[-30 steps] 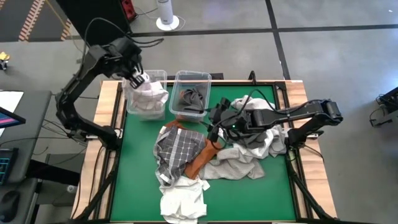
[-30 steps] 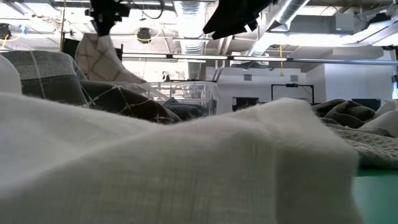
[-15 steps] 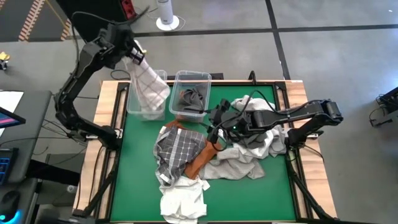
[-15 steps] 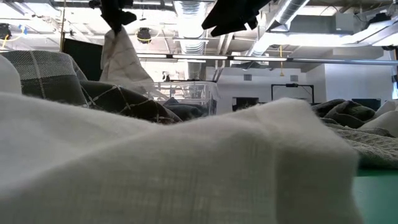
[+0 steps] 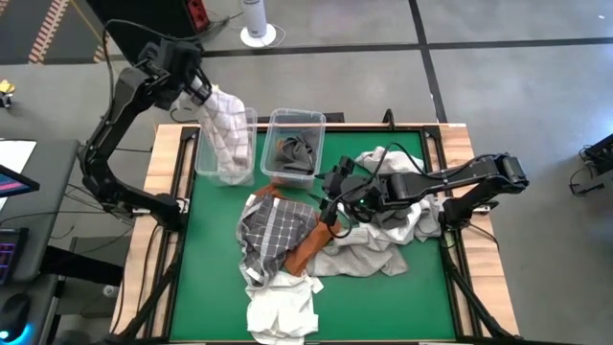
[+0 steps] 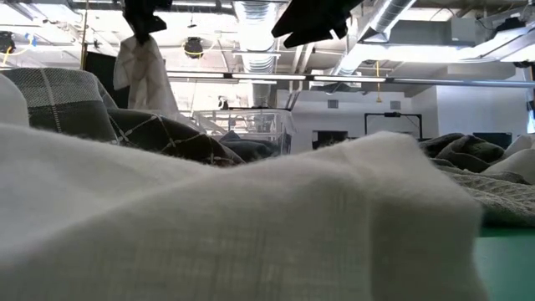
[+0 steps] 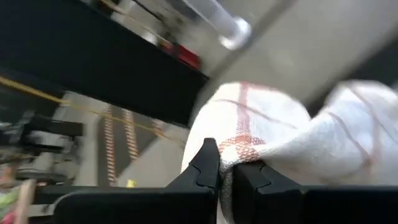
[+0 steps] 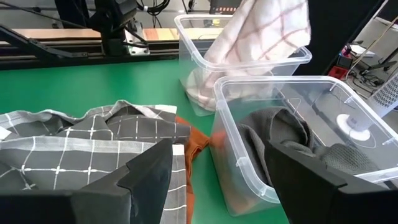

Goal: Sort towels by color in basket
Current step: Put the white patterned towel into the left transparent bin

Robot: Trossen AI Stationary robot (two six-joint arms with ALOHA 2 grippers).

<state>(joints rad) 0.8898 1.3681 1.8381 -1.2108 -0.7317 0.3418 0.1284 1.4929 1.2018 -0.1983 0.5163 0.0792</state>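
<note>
One red-checked white towel [image 5: 227, 129] pinched beneath left end effector [image 5: 199, 89]

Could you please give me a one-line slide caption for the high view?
Left pincer dangles a red-checked white towel over the left bin; open right pincer hovers above the towel pile.

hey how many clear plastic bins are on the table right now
2. The left bin sits at the table's far edge under the red-checked towel held by the left gripper; the right bin, right beside it, holds dark grey cloth. None seem hidden.
</note>
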